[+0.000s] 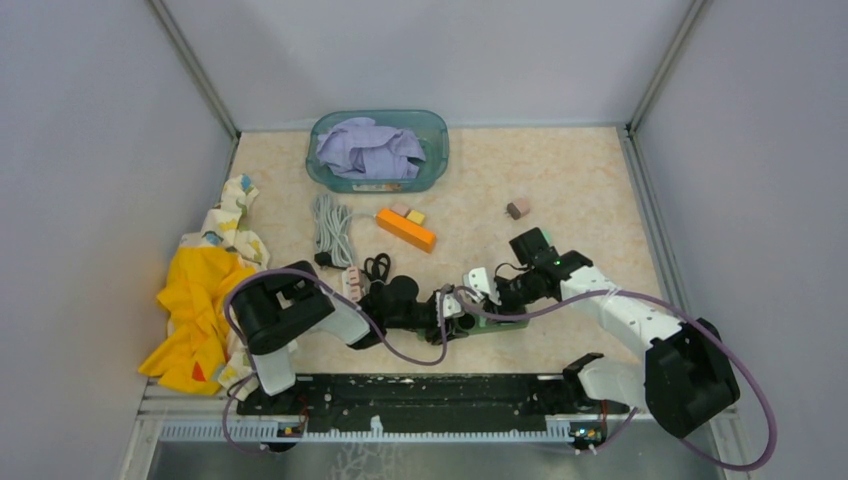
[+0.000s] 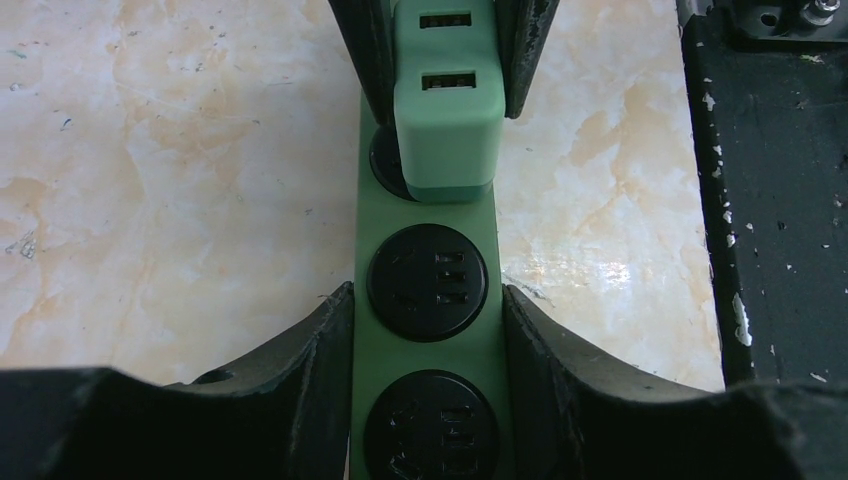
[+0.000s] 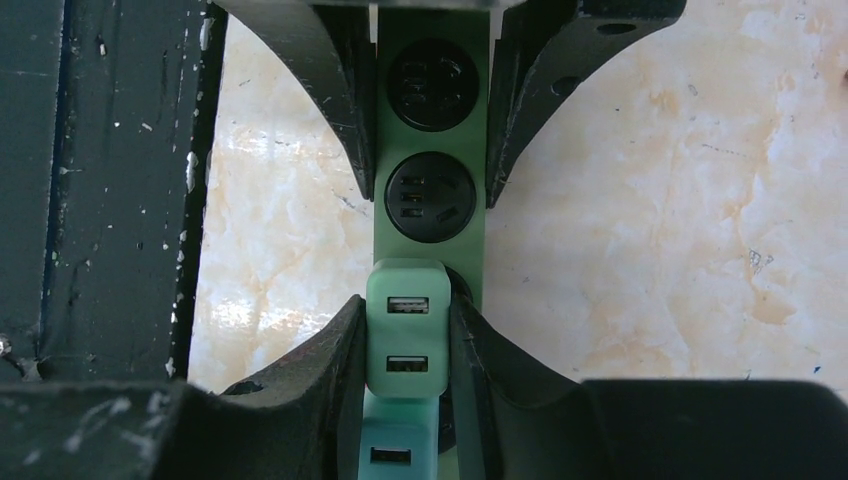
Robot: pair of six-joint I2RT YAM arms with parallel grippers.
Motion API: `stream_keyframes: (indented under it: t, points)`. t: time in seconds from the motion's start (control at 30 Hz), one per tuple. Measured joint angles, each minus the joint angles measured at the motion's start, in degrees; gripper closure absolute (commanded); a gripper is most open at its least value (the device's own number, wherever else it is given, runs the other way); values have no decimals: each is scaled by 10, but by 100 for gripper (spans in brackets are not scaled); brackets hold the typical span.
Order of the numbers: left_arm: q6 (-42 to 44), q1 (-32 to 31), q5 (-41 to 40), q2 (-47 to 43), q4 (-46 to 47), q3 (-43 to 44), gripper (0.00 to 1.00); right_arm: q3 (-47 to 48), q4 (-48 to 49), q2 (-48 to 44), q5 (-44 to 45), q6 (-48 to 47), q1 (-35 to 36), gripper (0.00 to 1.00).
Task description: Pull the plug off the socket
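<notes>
The plug [image 3: 405, 335] is a pale mint-green block with rounded corners, two USB ports on its upper face and a darker green band at its base. It sits in a socket of a green power strip [image 2: 428, 356], beside two bare round black sockets. The strip lies on the marbled worktop [image 1: 580, 180] near its front edge, between the two arms. The right tool [image 3: 408, 310] is closed on the plug, one finger on each side. The left tool [image 2: 425, 300] straddles the strip, half-open, its fingers [image 2: 335, 345] pressed against the strip's long sides. At the back of the worktop a teal tub [image 1: 437, 150] holds a crumpled lavender cloth [image 1: 365, 150].
</notes>
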Motion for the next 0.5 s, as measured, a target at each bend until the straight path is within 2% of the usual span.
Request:
stream_keyframes:
  t: [0.33,0.5]
  points:
    - [-16,1,-10,-7,7,-14,100,-3,-3,7,-28,-57,2,100]
    - [-22,3,-10,-13,15,-25,100,-17,52,-4,-21,39,17,100]
